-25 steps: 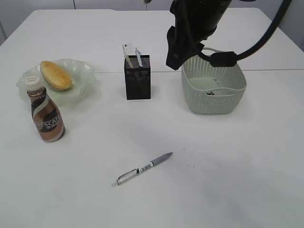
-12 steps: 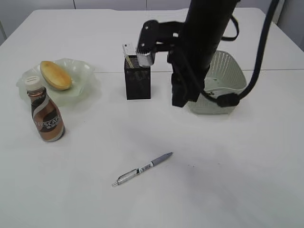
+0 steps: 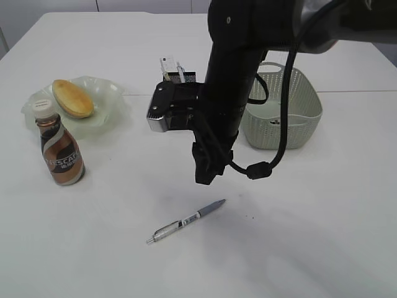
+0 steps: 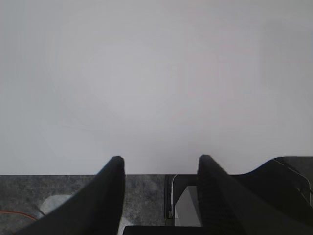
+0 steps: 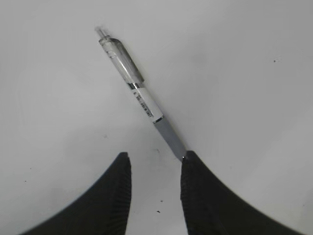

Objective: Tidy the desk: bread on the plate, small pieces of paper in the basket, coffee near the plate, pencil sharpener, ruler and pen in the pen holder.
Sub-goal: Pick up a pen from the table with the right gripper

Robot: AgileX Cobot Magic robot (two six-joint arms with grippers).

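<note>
Right gripper (image 5: 154, 171): jaws parted, empty, poised above the pen (image 5: 142, 98) lying lower centre of the desk (image 3: 322, 236); step, pen pickup; next, descend, straddle barrel, close, carry to pen holder (image 3: 186, 77).

We see a white surface (image 3: 111, 261) bearing the plate (image 3: 108, 93) and coffee (image 3: 60, 151) at nine o'clock, pen holder (image 3: 186, 77) and basket (image 3: 296, 121) at twelve, pen (image 3: 186, 221) at six.

Bread (image 3: 72, 98): on the plate (image 3: 108, 93), far left.
Coffee (image 3: 60, 151): just before the plate.
Pen holder (image 3: 186, 78): centre back, behind the arm (image 3: 226, 93).
Basket (image 3: 291, 118): right of the holder.
Pen (image 3: 185, 221): front centre, on the desk (image 3: 310, 236).
</note>
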